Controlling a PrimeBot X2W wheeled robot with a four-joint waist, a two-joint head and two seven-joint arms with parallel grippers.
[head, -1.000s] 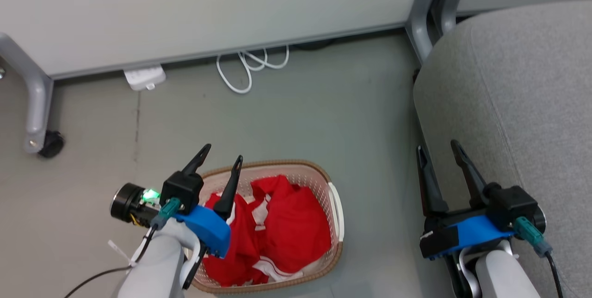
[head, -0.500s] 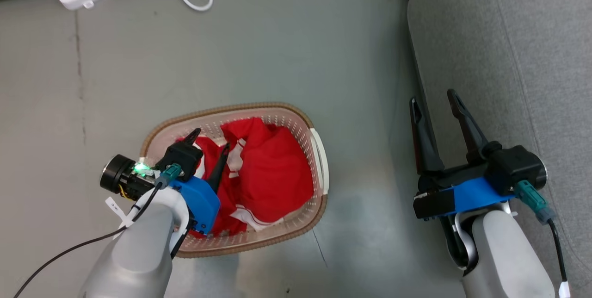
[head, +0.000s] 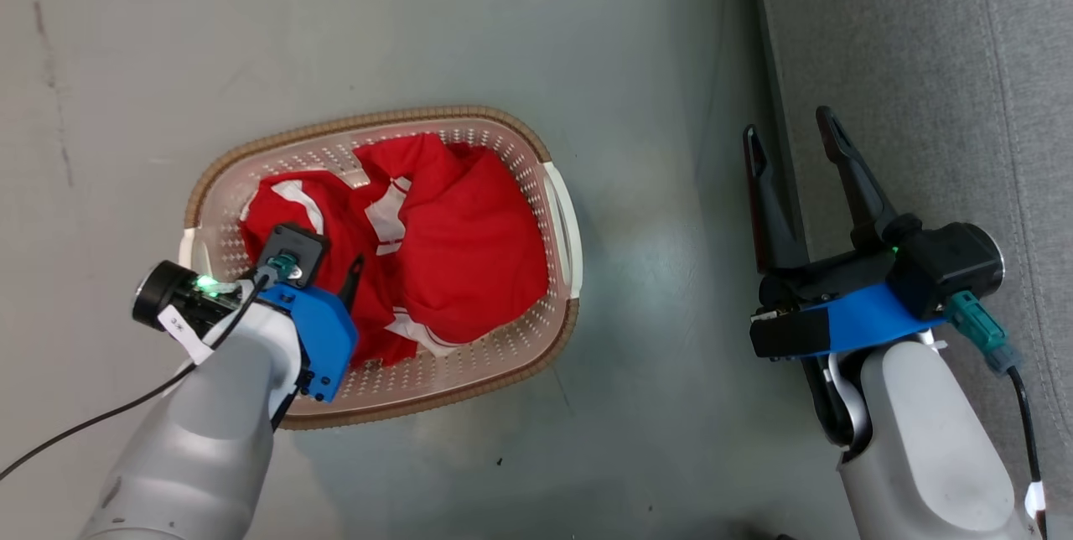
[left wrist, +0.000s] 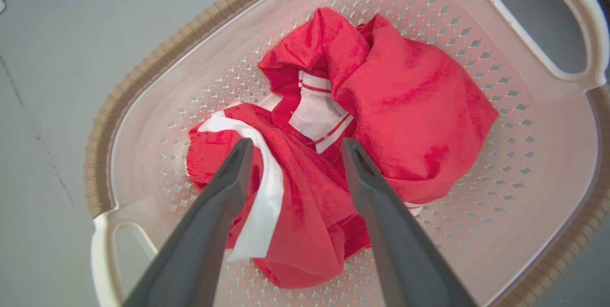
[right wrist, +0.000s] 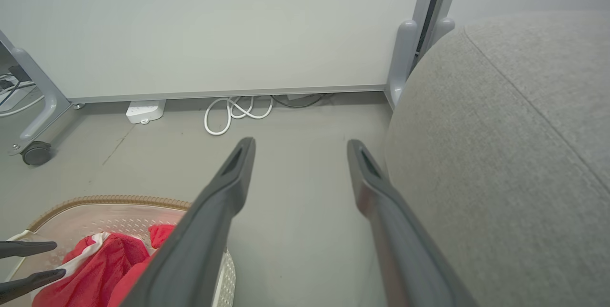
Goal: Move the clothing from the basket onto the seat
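Note:
The cream basket (head: 369,118) with a brown rim stands on the floor, and the red-and-white clothing (head: 469,246) lies crumpled inside it. My left gripper (head: 335,267) points down into the basket's left half. In the left wrist view it (left wrist: 296,142) is open, its fingers straddling a red fold with a white stripe of the clothing (left wrist: 410,107), nothing pinched. My right gripper (head: 789,125) is open and empty, hanging beside the left edge of the grey seat (head: 922,62). The right wrist view shows that gripper (right wrist: 299,143), the seat (right wrist: 500,154) and the basket (right wrist: 109,199).
A white partition panel (right wrist: 214,25) on grey legs with a caster (right wrist: 35,153) stands behind. At its foot lie a coiled white cable (right wrist: 233,114) and a power strip (right wrist: 145,110). Bare grey floor (head: 654,188) separates basket and seat.
The head camera has tilted down, shifting the whole picture. My left gripper has lowered from above the basket's rim down into it, over the clothing. The right gripper has also lowered.

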